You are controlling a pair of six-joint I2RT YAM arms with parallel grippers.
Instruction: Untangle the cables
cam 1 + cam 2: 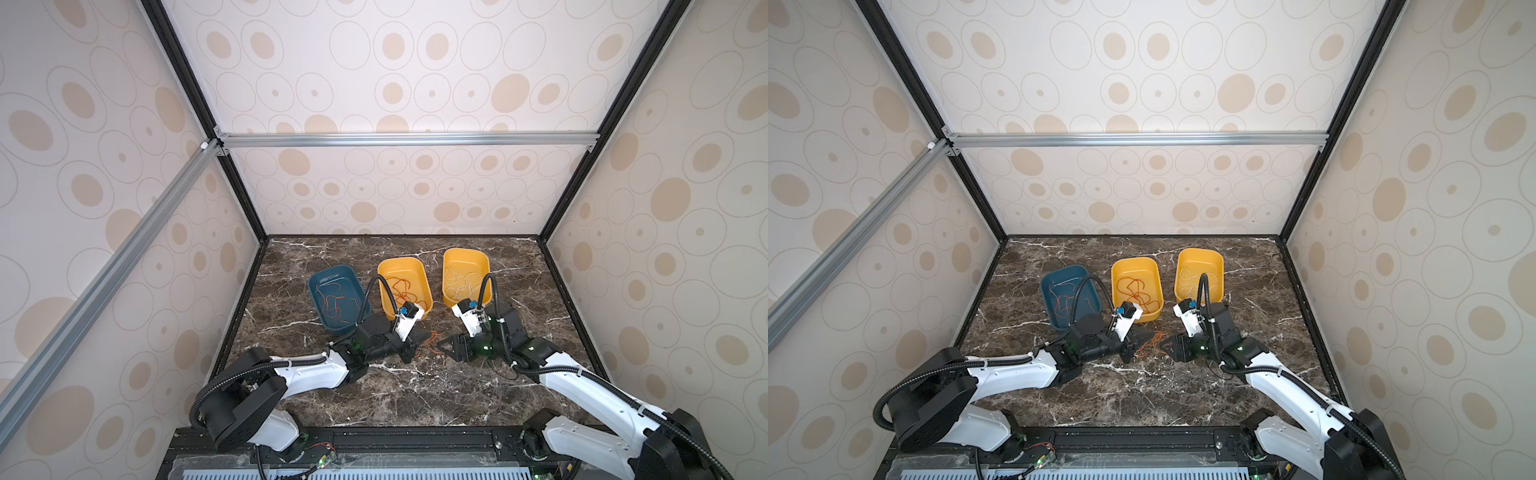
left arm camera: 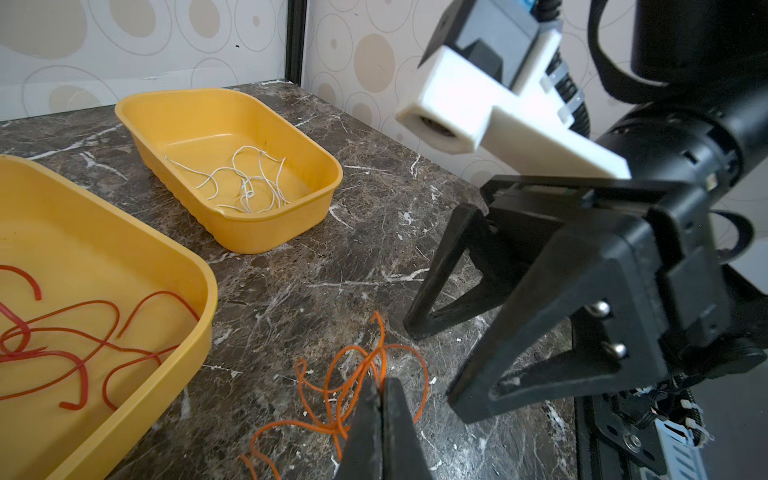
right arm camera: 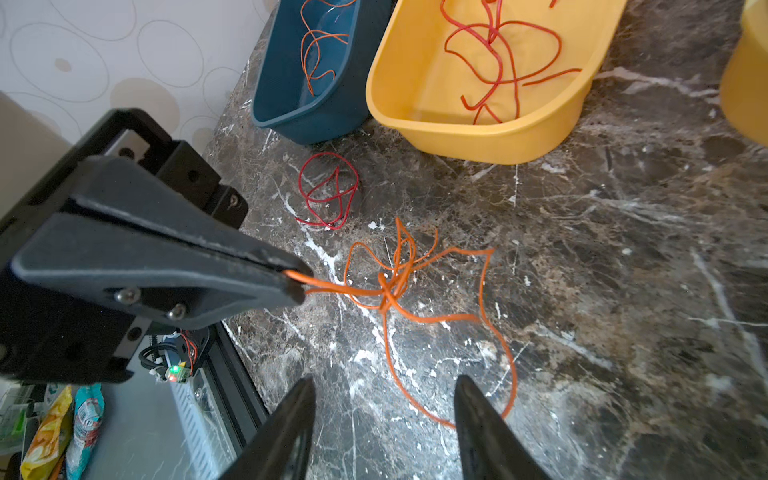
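1. The left pincer (image 3: 297, 281) is pressed together on one strand of the orange cable tangle (image 3: 395, 286), which lies on the marble surface (image 3: 623, 291) between the two pincers.
2. The right pincer (image 3: 384, 386) stands spread just beside the tangle, holding nothing.
3. The wires look light, limp and springy. A loose outer loop away from the knot seems the best hold.

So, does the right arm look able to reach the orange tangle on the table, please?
Probably yes: the right end effector, open, faces the orange tangle across bare tabletop; only the left end effector, shut on one strand, crowds the far side.
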